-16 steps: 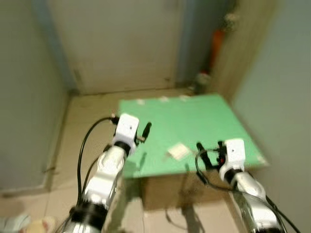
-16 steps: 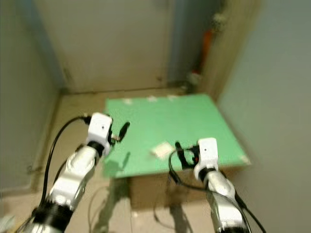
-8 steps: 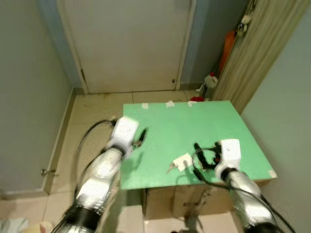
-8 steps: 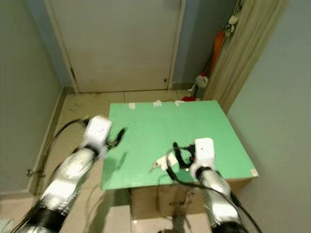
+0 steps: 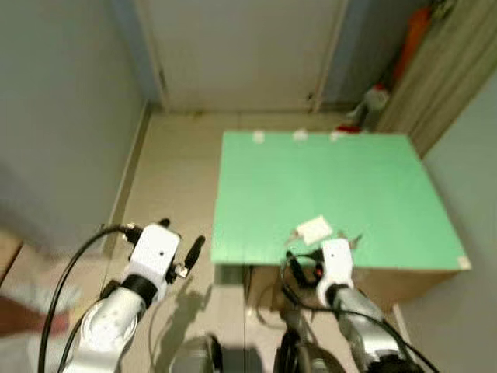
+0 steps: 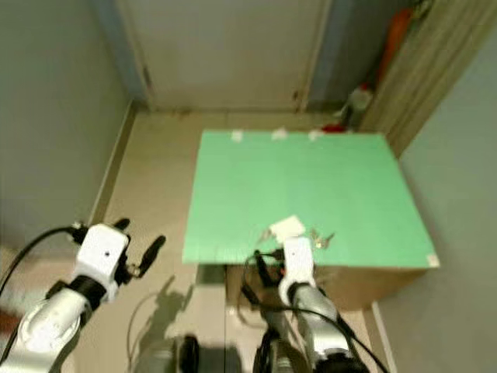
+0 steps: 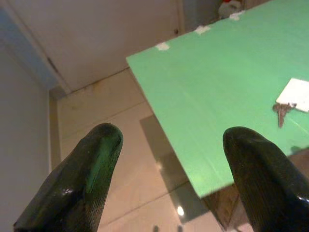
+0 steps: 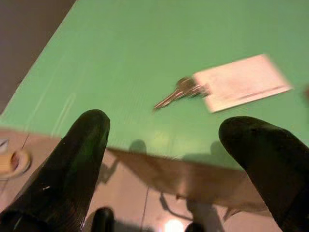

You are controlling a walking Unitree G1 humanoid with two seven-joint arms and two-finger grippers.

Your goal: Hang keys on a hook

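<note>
1. Keys (image 8: 179, 90) with a white tag (image 8: 241, 82): they lie flat on the green counter (image 5: 326, 179), close to its near edge, the tag touching the key ring. I judge the step in hand to be the approach and pickup; nothing is grasped yet.

2. Right gripper (image 8: 169, 140): fingers (image 8: 72, 159) released and spread wide, hanging just short of the counter's near edge, the keys at about 12 o'clock ahead of it. To do this well I would carry the gripper forward over the edge, centre the ring between the fingers, and close on the ring or the tag's joint, not on the thin key blade.

3. Left gripper (image 7: 169, 169): fingers (image 7: 82, 179) also spread and empty, off the counter's left corner above the floor (image 5: 178, 171); the keys sit at roughly 2 o'clock from it, well apart.

4. Edges: the near edge stands between the right gripper and the keys, so I judge a low approach risks striking it; the keys could also be nudged off.

5. Open room: bare counter lies beyond the keys at 12 o'clock. A door (image 5: 241, 47) stands farther on. I can make out no hook.
</note>
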